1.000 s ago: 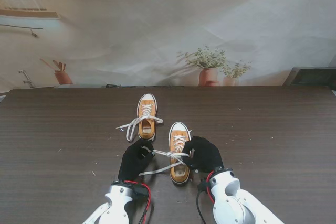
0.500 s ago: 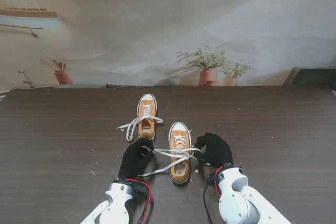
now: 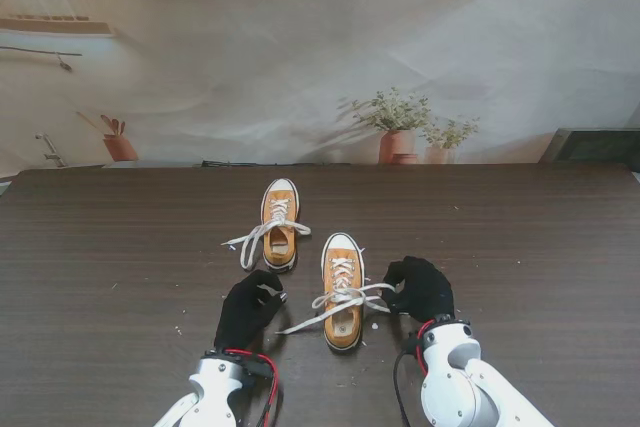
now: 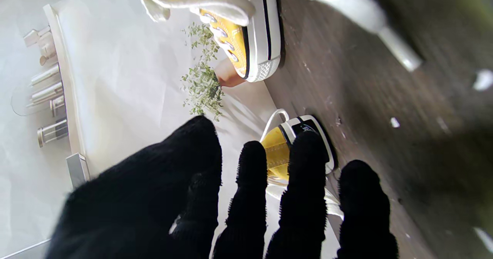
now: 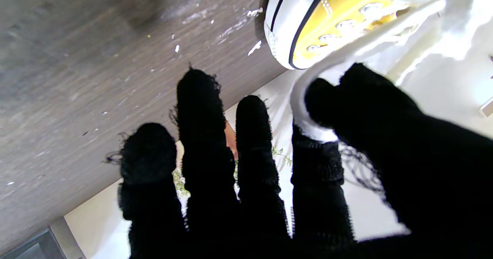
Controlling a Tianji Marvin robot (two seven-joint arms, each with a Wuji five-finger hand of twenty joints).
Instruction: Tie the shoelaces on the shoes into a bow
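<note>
Black-gloved right hand is pinching the nearer shoe's lace; left hand, fingers spread, is holding nothing, just left of it.

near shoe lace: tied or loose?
Tied. The near shoe has a bow; the right hand pinches one loop, and a lace end trails on the table.

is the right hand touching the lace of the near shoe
Touching. The right wrist view shows the white lace pinched between thumb and index of the right hand, running taut to the near shoe.
</note>
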